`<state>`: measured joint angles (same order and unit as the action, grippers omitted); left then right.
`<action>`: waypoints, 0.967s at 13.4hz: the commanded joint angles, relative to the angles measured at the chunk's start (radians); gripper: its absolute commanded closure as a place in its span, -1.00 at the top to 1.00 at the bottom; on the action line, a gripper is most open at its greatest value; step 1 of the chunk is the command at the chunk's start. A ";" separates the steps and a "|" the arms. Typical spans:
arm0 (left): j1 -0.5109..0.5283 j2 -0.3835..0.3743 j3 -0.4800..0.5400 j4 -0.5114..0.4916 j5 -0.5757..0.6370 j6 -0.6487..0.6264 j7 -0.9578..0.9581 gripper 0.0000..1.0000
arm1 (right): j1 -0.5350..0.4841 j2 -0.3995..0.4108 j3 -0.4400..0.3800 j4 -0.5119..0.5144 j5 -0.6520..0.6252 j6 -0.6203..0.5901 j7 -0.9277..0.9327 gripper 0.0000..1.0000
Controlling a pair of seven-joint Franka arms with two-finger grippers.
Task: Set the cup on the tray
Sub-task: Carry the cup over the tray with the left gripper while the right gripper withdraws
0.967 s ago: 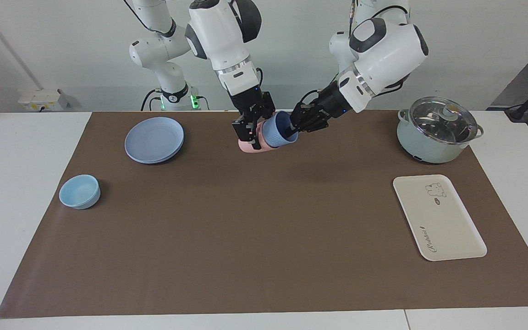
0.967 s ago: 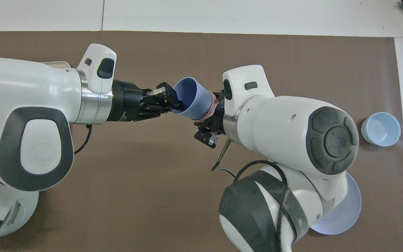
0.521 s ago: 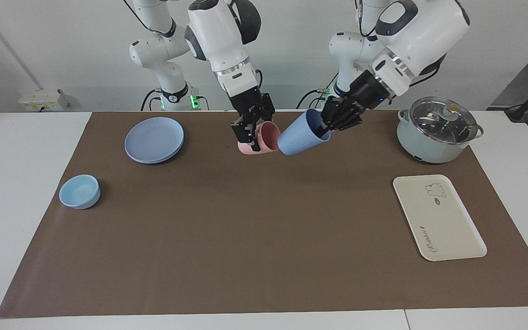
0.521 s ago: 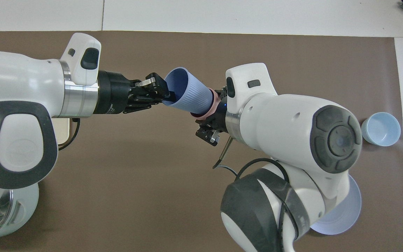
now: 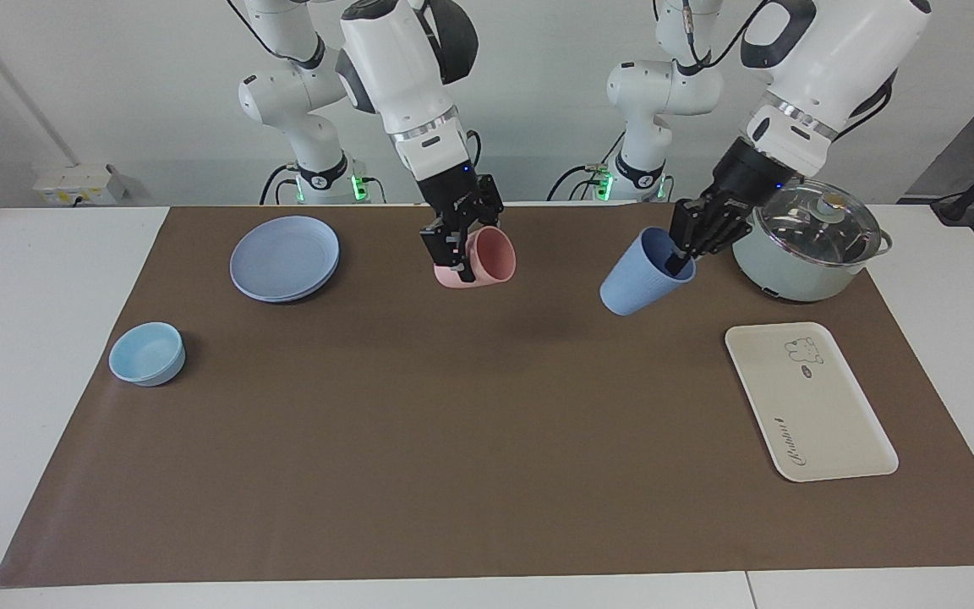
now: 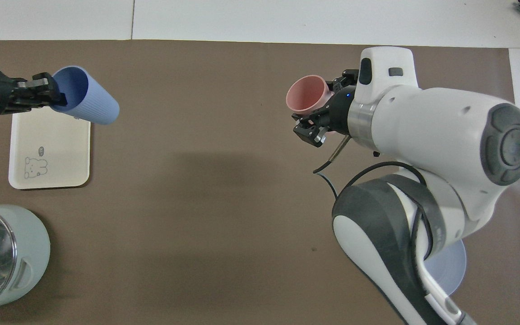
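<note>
The work surface is a white table (image 5: 47, 406) covered across its middle by a brown mat (image 5: 470, 423); a plain pale wall (image 5: 115, 85) stands at the robots' end, with a wall socket box (image 5: 77, 182) low on it toward the right arm's end. The left gripper (image 5: 683, 256) is raised over the mat and clamped on the rim of the blue cup (image 5: 641, 283), one finger inside the mouth; the cup hangs tilted, base lowermost, clear of the mat. In the facing view the cup is at about 10 o'clock from the tray (image 5: 808, 402), which lies flat on the mat toward the left arm's end, cartoon drawing at its robot-side end. In the overhead view the cup (image 6: 86, 95) overlaps the tray's (image 6: 50, 153) 12 o'clock edge. The right gripper (image 5: 460, 254) is clamped around the body of the pink cup (image 5: 487, 258), held tilted over the mat's robot-side centre. A lidded pale-green pot (image 5: 804, 241) stands at 12 o'clock from the tray in the facing view. A blue plate (image 5: 284, 256) and, at its 7 o'clock in that view, a light-blue bowl (image 5: 147, 353) rest toward the right arm's end.
</note>
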<state>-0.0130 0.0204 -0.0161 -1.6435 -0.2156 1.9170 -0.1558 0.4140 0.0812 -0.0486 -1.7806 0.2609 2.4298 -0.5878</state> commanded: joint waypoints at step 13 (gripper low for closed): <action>0.324 0.189 -0.013 -0.226 -0.005 0.408 0.436 -1.00 | -0.437 0.216 0.009 -0.111 1.326 -0.064 -1.317 -1.00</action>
<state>0.2862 0.1790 -0.0152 -1.8647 -0.2068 2.2880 0.2713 0.0069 0.2978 -0.0524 -1.8616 1.4931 2.4128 -1.8223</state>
